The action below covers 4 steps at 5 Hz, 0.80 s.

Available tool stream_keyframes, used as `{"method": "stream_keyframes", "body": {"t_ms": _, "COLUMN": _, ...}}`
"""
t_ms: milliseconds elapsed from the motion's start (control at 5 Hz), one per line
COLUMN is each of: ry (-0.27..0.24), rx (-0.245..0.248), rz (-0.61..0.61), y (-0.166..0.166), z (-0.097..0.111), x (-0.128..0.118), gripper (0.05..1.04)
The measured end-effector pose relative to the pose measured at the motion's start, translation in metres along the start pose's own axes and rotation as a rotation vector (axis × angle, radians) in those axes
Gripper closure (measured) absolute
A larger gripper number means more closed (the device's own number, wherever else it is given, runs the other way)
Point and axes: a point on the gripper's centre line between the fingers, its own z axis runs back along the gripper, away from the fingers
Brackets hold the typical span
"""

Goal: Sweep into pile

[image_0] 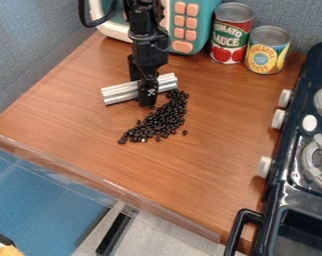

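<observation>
Well, the black claw [148,102] pinches a silver bar [121,92] by black beans [161,122]; two cans [231,34] have words on them.

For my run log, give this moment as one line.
Sweep into pile | gripper: holding silver bar | dark beans: elongated patch beside bar, few strays | compact pile: not yet
</observation>
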Motion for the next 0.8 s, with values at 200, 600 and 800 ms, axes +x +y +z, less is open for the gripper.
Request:
{"method": "stream_keyframes", "body": {"t_ms": 200, "ry": -0.001, "rx": -0.008, "rz": 0.003, "y": 0.0, "z": -0.002, "x": 0.0, "gripper": 0.085}}
{"method": "stream_keyframes", "body": {"t_ms": 600, "ry": -0.073, "rx": -0.103, "rz": 0.049, "y": -0.001, "z": 0.006, "x": -0.002, "gripper": 0.083}}
{"method": "stream_keyframes", "body": {"t_ms": 800, "ry": -0.077, "rx": -0.112, "rz": 0.055, "y": 0.0, "z": 0.007, "x": -0.006, "gripper": 0.083}}
